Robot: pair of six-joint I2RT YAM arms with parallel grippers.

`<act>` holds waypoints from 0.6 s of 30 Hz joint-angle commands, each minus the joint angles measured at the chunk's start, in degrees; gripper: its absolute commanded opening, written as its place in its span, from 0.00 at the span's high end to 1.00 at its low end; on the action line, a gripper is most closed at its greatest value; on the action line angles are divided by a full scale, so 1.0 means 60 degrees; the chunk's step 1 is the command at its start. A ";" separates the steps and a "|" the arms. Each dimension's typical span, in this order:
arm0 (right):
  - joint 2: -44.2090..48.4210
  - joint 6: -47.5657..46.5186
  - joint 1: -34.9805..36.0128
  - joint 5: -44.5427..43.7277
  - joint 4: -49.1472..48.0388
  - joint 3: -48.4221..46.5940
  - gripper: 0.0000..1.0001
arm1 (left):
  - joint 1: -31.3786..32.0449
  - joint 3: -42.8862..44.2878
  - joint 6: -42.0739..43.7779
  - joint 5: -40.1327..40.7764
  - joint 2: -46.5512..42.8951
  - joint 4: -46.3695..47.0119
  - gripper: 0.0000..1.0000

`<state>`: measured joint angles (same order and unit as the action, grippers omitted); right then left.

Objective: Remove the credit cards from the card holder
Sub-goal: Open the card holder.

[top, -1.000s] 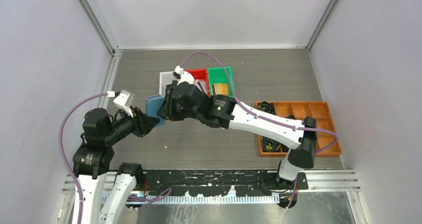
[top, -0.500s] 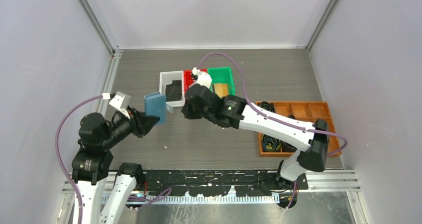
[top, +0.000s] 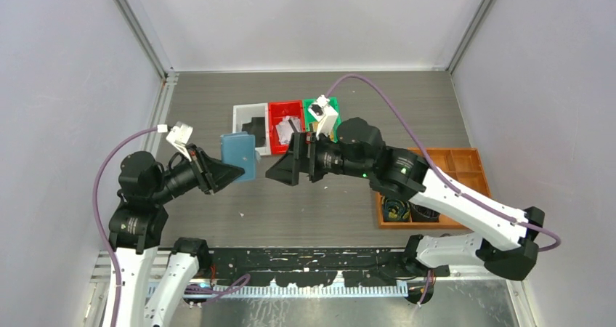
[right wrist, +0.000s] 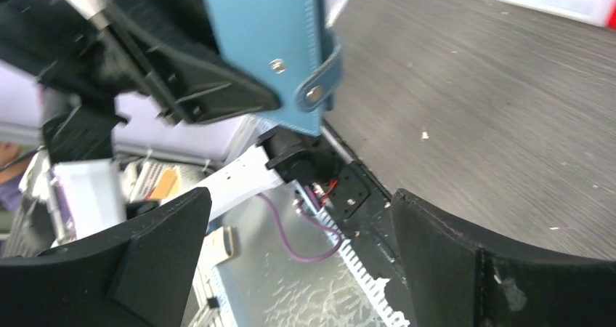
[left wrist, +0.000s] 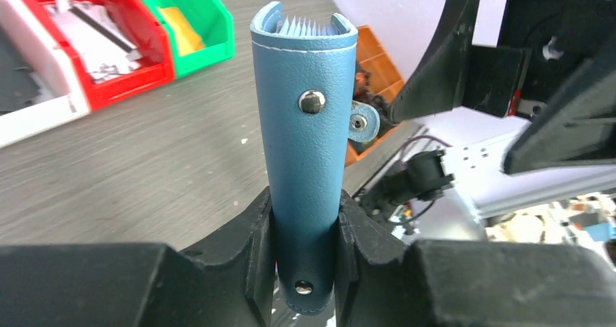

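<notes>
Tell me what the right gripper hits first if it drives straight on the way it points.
Most likely the card holder, held in the left gripper. The right gripper, fingers open, points at it across a gap. It sits high in the wrist view, so contact could be off-centre.

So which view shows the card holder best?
Left wrist: the card holder fills the frame, clamped in the left claw, with its studs and top opening visible. Right wrist shows its flat face and snap tab, cropped; top view shows it small.
</notes>
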<state>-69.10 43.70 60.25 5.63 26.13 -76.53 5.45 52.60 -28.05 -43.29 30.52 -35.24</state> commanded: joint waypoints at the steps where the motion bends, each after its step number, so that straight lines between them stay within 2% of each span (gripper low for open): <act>1: 0.0306 -0.0122 0.0006 0.0954 -0.1135 -0.0021 0.00 | -0.0044 0.0601 -0.1392 -0.0888 0.0145 0.1626 1.00; 5: -0.0346 -0.0249 0.0093 0.0221 -0.0640 -0.0817 0.01 | -0.0044 0.0649 -0.1670 -0.0570 0.0094 0.1746 1.00; 7: -0.0451 -0.0238 0.0106 -0.0031 -0.1017 -0.0797 0.06 | -0.0045 0.0553 -0.2116 -0.0803 0.0054 0.1978 1.00; 10: -0.0621 -0.0241 0.0110 -0.0477 -0.1249 -0.0953 0.19 | -0.0044 0.0461 -0.2473 -0.1334 0.0061 0.2240 1.00; 16: -0.1340 -0.0306 0.0094 -0.0475 -0.0465 -0.1967 0.26 | -0.0045 0.0458 -0.2580 -0.1632 0.0062 0.2227 1.00; 18: -0.1400 -0.0252 0.0085 -0.0648 -0.0384 -0.1986 0.32 | -0.0045 0.0437 -0.2577 -0.1660 0.0029 0.2215 1.00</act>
<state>-77.45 43.03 60.64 4.05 24.03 -84.58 5.45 53.56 -41.93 -50.39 31.48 -27.46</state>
